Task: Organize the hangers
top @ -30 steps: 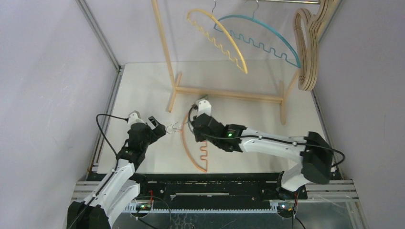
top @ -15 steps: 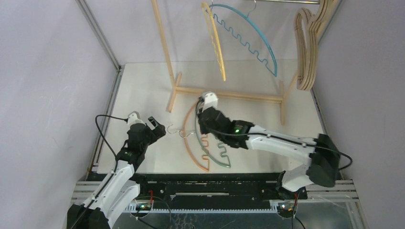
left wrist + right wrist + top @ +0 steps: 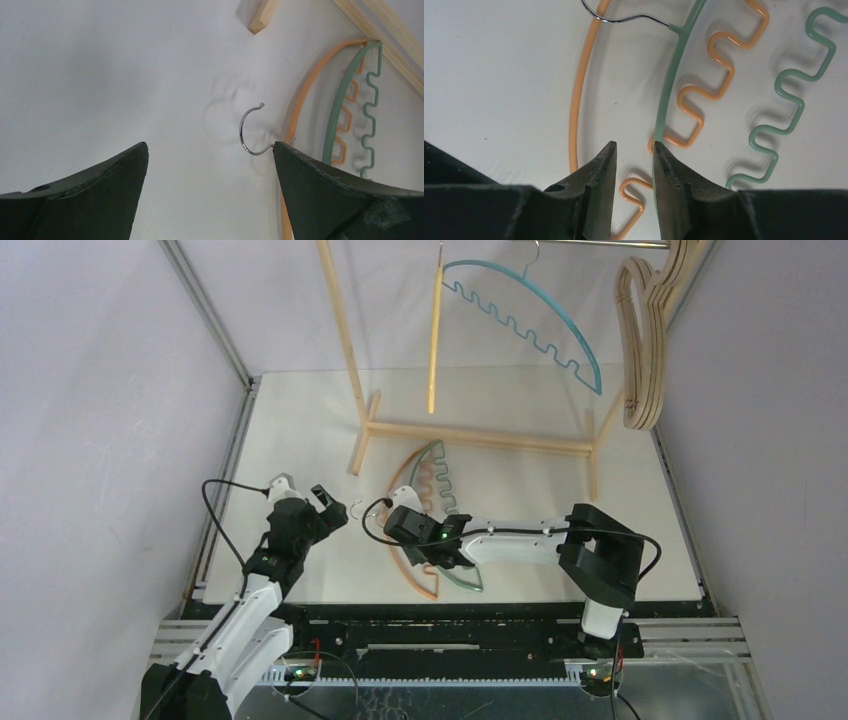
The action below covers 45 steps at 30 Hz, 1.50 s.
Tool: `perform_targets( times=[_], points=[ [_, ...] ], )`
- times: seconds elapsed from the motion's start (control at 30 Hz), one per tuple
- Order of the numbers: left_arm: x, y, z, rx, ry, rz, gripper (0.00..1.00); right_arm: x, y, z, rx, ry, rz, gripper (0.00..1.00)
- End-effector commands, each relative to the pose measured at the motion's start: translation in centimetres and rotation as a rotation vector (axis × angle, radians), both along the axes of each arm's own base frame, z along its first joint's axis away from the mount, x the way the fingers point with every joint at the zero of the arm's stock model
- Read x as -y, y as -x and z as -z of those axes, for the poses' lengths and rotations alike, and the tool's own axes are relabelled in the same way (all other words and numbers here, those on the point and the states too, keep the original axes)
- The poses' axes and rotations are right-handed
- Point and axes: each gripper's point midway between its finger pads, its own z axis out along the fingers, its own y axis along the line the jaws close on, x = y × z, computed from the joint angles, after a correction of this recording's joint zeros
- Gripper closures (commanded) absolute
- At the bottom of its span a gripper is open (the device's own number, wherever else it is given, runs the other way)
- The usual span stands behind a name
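White surface (image 3: 300, 440): green hanger (image 3: 672, 75) overlaps orange hanger (image 3: 576, 100), long axes near-to-far. I see right pincer (image 3: 634, 155) directly above green arch, slightly parted, empty; left pincer (image 3: 210, 147) wide, empty, farther.

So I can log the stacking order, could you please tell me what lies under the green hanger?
The orange hanger lies under the green hanger, flat on the table; the green arc crosses its wavy edge. The right gripper covers part of both.

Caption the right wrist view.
Right gripper, jaws slightly parted, above overlapping orange hanger and green hanger lying on the table.
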Motion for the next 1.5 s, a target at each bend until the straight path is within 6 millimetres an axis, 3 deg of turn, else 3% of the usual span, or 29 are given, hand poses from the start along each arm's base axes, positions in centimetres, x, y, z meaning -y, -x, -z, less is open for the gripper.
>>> perform_targets(
  times=[0.0,0.37,0.43,0.53,0.6,0.9,1.1,1.23,1.3,1.47],
  points=[
    [0.2,-1.0,-1.2,0.054,0.026,-0.003,0.01,-0.5,-1.2,0.1,0.000,-0.025,0.019,0.59],
    [0.4,-1.0,-0.6,0.043,0.028,0.002,0.00,0.0,-2.7,3.5,-0.052,0.001,0.043,0.61],
    [0.4,-1.0,-0.6,0.042,0.028,0.002,0.01,0.0,-2.6,3.8,-0.058,0.006,0.042,0.68],
    [0.3,-1.1,-0.6,0.039,0.026,0.000,0.01,0.0,-2.4,3.5,-0.065,0.000,0.046,1.00],
    [0.3,-1.1,-0.7,0.039,0.026,0.000,0.00,0.1,-2.5,2.5,-0.052,-0.014,0.059,1.00],
    [0.1,-0.9,-1.7,0.061,0.024,-0.010,0.00,2.1,-4.9,-7.3,0.127,-0.139,0.119,1.00],
    [0.1,-0.9,-1.7,0.063,0.025,-0.008,0.00,1.9,-5.6,-15.5,0.148,-0.402,0.105,1.00],
    [0.2,-0.9,-1.8,0.065,0.030,-0.002,0.01,0.5,-5.9,-21.5,0.132,-0.624,0.063,1.00],
    [0.4,-1.0,-1.9,0.067,0.033,0.003,0.00,-0.7,-6.0,-25.5,0.150,-0.737,0.019,1.00],
    [0.6,-1.0,-2.3,0.079,0.064,-0.004,0.01,-3.6,-6.9,-33.2,0.193,-0.901,-0.085,1.00]
  ],
)
